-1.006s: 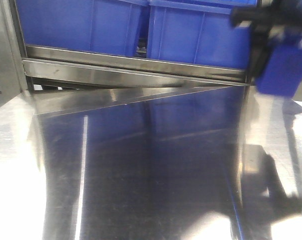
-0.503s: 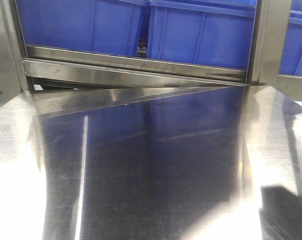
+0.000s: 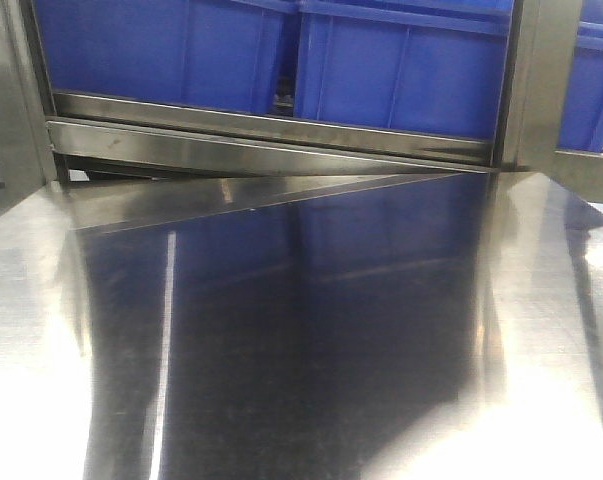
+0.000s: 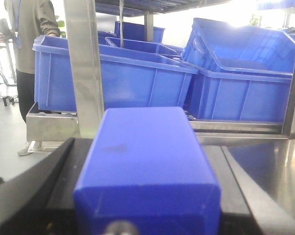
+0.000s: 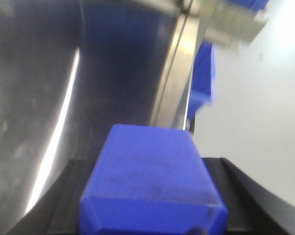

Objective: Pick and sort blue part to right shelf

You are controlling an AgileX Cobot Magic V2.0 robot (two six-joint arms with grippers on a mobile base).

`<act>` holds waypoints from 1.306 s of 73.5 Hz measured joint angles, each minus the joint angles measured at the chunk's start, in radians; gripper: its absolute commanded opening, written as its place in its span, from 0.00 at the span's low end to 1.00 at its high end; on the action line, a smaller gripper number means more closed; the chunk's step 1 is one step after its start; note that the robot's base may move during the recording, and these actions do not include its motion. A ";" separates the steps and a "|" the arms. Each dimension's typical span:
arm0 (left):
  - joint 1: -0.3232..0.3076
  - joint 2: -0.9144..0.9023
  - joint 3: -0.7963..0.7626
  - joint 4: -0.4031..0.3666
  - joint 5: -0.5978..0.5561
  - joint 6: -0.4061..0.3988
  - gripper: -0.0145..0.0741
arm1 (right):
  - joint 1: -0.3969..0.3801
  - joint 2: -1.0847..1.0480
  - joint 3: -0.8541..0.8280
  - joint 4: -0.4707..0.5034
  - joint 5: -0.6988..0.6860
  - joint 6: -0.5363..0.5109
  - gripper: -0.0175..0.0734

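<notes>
left gripper [image 4: 146,144] clenches a blue part [image 4: 145,166]. right gripper [image 5: 146,161] clenches a second part [image 5: 147,186] over the table [image 5: 34,73]. that makes two parts, one per gripper. the front view shows two bins [image 3: 161,50] side by side on the shelf [image 3: 261,140], their contents hidden.

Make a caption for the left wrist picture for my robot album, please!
A blue block sits between the black fingers of the left gripper, facing blue bins on a metal shelf.
</notes>
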 measured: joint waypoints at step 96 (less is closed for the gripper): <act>0.000 0.000 0.008 0.000 0.002 0.000 0.52 | 0.000 -0.464 -0.052 -0.007 0.032 0.000 0.51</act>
